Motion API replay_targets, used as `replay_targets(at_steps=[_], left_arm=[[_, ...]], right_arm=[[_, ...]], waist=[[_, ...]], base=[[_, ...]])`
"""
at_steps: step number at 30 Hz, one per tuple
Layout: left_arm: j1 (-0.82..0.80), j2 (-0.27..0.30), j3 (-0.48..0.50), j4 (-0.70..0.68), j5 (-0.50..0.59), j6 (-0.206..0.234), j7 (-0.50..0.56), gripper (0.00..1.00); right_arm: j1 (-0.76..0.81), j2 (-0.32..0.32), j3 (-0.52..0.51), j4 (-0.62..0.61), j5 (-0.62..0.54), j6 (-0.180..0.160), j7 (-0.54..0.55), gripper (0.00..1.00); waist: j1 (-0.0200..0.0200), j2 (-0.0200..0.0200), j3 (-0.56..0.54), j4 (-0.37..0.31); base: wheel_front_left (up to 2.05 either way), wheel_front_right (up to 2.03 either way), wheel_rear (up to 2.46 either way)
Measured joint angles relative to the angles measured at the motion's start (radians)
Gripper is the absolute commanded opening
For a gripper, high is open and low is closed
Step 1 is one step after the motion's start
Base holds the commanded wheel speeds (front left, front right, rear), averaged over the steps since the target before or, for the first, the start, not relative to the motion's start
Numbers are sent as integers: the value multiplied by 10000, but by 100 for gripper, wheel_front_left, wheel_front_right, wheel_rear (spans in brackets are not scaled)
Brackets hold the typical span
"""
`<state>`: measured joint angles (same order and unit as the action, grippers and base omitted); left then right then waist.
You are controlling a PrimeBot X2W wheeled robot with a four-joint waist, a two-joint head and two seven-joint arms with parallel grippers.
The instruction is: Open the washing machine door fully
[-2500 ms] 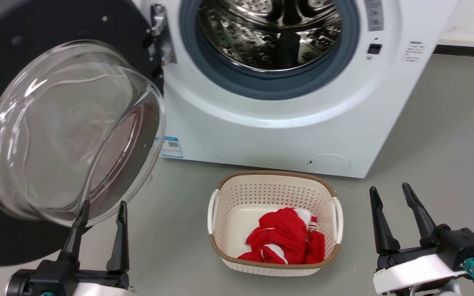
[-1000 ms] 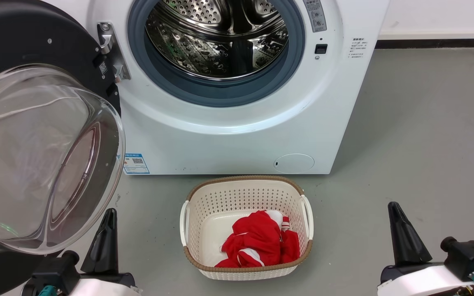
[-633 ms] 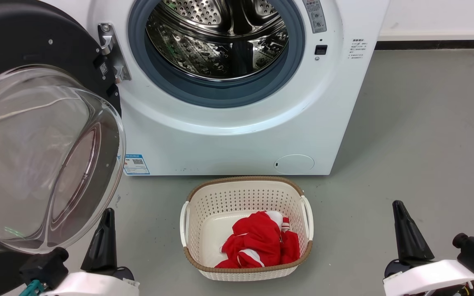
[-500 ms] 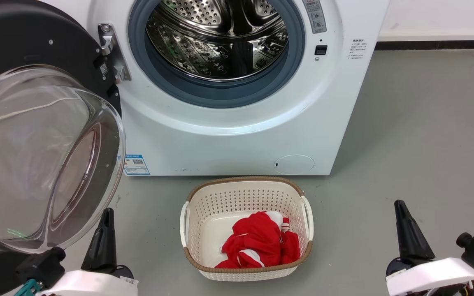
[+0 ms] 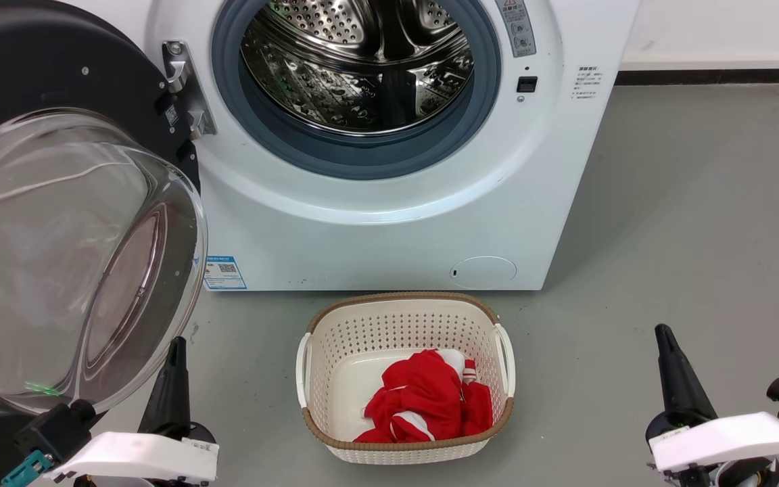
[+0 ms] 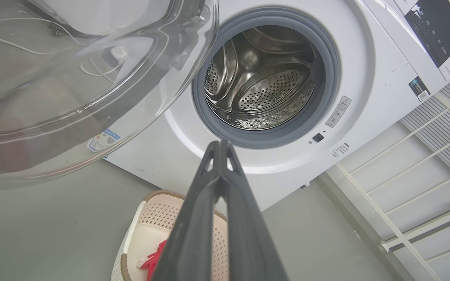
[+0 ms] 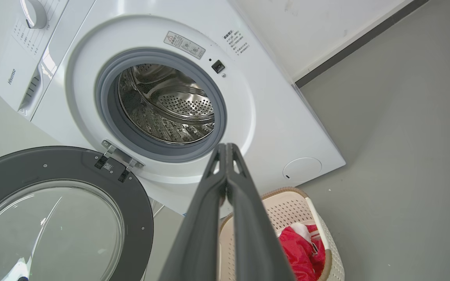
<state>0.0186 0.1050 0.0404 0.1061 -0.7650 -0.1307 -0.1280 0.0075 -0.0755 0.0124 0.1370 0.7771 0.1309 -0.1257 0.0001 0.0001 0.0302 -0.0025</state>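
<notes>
The washing machine door [image 5: 31, 67] is swung out to the left on its hinge [image 5: 183, 88], a glossy black ring around a bulging clear glass bowl [image 5: 58, 257]. The steel drum [image 5: 362, 61] lies exposed behind its grey seal. My left gripper [image 5: 176, 343] sits at the lower left, just under the bowl's lower right edge and apart from it. In the left wrist view the left gripper [image 6: 220, 143] is shut on nothing, with the door [image 6: 72, 78] at the upper left. My right gripper [image 5: 662, 330] is low at the right over bare floor. The right gripper [image 7: 225, 145] is shut and empty, with the door [image 7: 65, 168] at the lower left.
A cream laundry basket [image 5: 403, 297] with a red and white garment [image 5: 430, 399] stands on the grey floor in front of the white machine [image 5: 376, 230]. A small round filter cover [image 5: 483, 269] is low on the machine's front. A wall with a dark skirting [image 5: 707, 74] is at the right.
The head camera shifted, so the machine now sits further left in the picture. Both grippers went from open to shut, rolled at the wrist and sank toward the bottom edge. The door has not swung.
</notes>
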Motion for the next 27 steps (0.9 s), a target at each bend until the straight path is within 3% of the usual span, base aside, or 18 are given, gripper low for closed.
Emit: replay_targets(at_steps=[27], left_arm=[[-438, -102, 107, 523, -3419, 0, 811, 0]], right_arm=[[-448, -65, -257, 395, 3407, 0, 740, 0]], waist=[[0, 0, -81, 7]], base=[[0, 0, 0]])
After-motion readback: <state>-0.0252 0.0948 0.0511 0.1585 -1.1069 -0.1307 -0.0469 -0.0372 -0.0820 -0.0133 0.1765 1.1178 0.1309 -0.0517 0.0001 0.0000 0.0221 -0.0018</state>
